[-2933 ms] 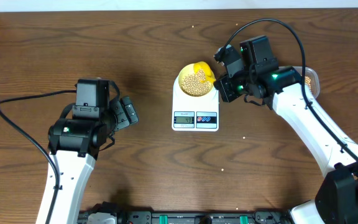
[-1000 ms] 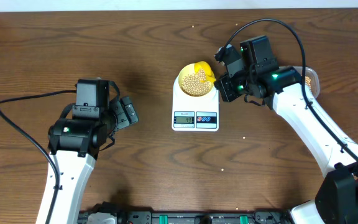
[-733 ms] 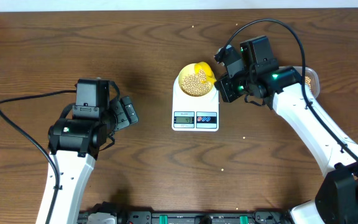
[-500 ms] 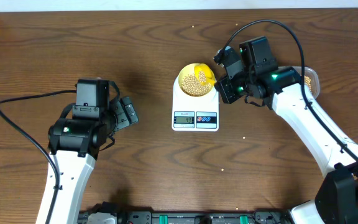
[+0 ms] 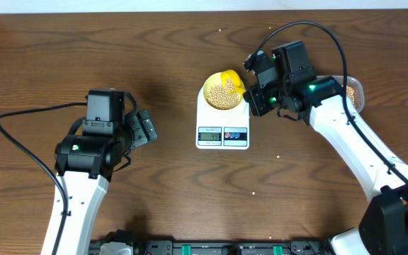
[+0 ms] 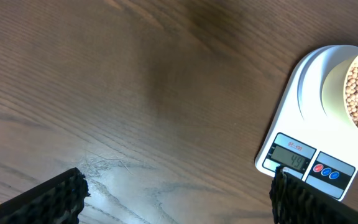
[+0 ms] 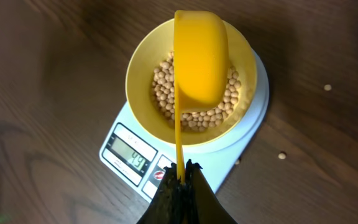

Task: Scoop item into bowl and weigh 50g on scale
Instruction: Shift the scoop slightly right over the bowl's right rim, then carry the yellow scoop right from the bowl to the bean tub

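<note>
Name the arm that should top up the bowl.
Right. The right gripper holds the scoop over the bowl on the scale. The left gripper is open, empty, well off to the side.

My dark wooden table (image 5: 154,49) carries the white scale (image 5: 222,120) near its middle, a clear container (image 5: 358,89) half hidden off to the right, and a few stray beans (image 5: 278,157) scattered on the bare wood.
</note>
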